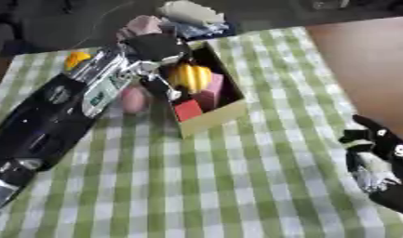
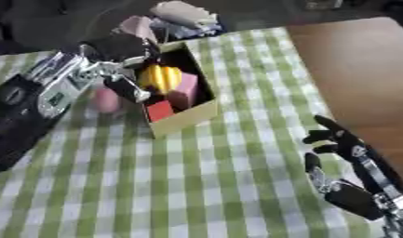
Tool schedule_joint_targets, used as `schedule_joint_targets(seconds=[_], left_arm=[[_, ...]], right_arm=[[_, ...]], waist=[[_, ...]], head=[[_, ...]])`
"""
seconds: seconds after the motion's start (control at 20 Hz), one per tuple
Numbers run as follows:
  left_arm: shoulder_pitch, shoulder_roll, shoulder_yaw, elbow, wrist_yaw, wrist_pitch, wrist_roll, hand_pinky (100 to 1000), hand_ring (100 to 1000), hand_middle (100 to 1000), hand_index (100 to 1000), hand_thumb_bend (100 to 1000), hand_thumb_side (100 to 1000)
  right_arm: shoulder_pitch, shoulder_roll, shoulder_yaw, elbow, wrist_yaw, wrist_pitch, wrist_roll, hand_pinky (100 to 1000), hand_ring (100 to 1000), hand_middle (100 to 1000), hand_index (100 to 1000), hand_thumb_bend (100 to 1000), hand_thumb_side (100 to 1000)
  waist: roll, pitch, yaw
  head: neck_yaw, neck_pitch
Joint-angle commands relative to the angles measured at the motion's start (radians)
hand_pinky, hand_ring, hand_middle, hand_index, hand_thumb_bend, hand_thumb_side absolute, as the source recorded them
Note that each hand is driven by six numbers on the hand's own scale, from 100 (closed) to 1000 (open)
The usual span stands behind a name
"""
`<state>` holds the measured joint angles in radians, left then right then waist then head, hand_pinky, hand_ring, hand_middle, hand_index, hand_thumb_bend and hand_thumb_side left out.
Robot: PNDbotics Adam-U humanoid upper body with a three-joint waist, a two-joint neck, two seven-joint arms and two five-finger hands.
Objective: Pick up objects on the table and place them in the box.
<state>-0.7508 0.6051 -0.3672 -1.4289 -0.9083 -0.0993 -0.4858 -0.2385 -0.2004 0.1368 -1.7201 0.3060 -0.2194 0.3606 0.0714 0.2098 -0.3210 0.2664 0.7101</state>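
The open cardboard box lies on a green-and-white checked cloth. Inside it sit a yellow ribbed rounded object, a pink block and a red block. The left hand hangs over the box's near-left rim at the end of a black and silver arm; its fingers blur into the dark interior, so I cannot tell whether they are curled or hold anything. Just left of the box, a pink rounded object rests on the cloth, partly covered by the arm. An orange-yellow item peeks out beyond the arm. A heap of pale fabric-like things lies past the box, indistinct. The right hand rests near the lower right with fingers relaxed, empty.
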Motion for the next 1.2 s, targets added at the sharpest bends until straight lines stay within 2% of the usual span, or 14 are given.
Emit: schedule_joint_targets(seconds=[0.05,0.2,0.25,0.3,0.45,0.55,0.65,0.85,1.05,1.1,1.15,1.2], left_arm=[[-0.019,0.007,0.006,0.001,0.004,-0.002,0.01,750,720,758,859,287,242],[-0.016,0.013,0.012,-0.011,0.016,0.009,0.029,761,751,805,895,333,261],[-0.015,0.017,0.014,-0.017,0.018,0.013,0.034,766,758,814,900,341,304],[-0.013,0.022,0.015,-0.025,0.019,0.015,0.037,779,772,831,907,350,401],[-0.001,0.044,0.015,-0.063,0.031,0.013,0.032,795,787,844,917,358,466],[0.008,0.066,0.022,-0.102,0.042,0.012,0.021,792,779,823,897,352,430],[0.02,0.095,0.04,-0.145,0.054,0.024,0.013,768,746,788,869,352,252],[0.05,0.157,0.095,-0.183,0.073,0.071,-0.01,761,731,772,862,359,256],[0.079,0.199,0.144,-0.142,0.059,0.12,-0.019,754,720,759,851,385,272],[0.084,0.202,0.151,-0.12,0.052,0.13,-0.021,750,716,756,851,417,174],[0.087,0.201,0.157,-0.095,0.047,0.137,-0.024,748,714,757,851,386,276],[0.088,0.197,0.16,-0.069,0.042,0.142,-0.023,747,715,757,851,395,280]], right_arm=[[-0.012,-0.004,0.0,-0.01,-0.008,-0.002,0.004,738,889,694,987,100,470],[-0.013,-0.003,-0.001,-0.011,-0.008,-0.002,0.003,738,889,694,987,100,470],[-0.013,-0.003,-0.001,-0.011,-0.007,-0.002,0.003,738,889,694,987,100,470],[-0.013,-0.003,-0.002,-0.011,-0.007,-0.001,0.002,738,889,694,987,100,470],[-0.012,-0.004,-0.004,-0.011,-0.006,-0.001,0.001,738,889,694,987,100,470],[-0.012,-0.004,-0.006,-0.011,-0.006,-0.001,0.0,738,889,694,986,100,470],[-0.011,-0.005,-0.007,-0.011,-0.005,0.0,-0.002,738,889,694,986,100,470],[-0.01,-0.007,-0.011,-0.01,-0.002,0.001,-0.006,738,889,694,986,100,470],[-0.009,-0.009,-0.012,-0.01,-0.001,0.001,-0.007,738,889,694,986,100,470],[-0.009,-0.009,-0.012,-0.01,0.0,0.001,-0.008,738,889,694,986,100,472],[-0.01,-0.008,-0.012,-0.01,-0.001,0.001,-0.008,737,889,694,986,100,470],[-0.01,-0.008,-0.011,-0.01,-0.001,0.001,-0.007,737,889,694,986,100,470]], waist=[[-0.018,-0.011,-0.001],[-0.018,-0.011,0.0],[-0.018,-0.011,0.0],[-0.018,-0.01,0.001],[-0.018,-0.01,0.004],[-0.018,-0.009,0.007],[-0.018,-0.009,0.01],[-0.015,-0.01,0.018],[-0.013,-0.012,0.024],[-0.013,-0.012,0.025],[-0.013,-0.013,0.026],[-0.013,-0.013,0.026]], head=[[0.004,-0.015],[0.001,-0.017],[0.0,-0.017],[0.0,-0.017],[-0.004,-0.018],[-0.008,-0.019],[-0.011,-0.018],[-0.019,-0.017],[-0.024,-0.017],[-0.025,-0.018],[-0.025,-0.019],[-0.026,-0.019]])
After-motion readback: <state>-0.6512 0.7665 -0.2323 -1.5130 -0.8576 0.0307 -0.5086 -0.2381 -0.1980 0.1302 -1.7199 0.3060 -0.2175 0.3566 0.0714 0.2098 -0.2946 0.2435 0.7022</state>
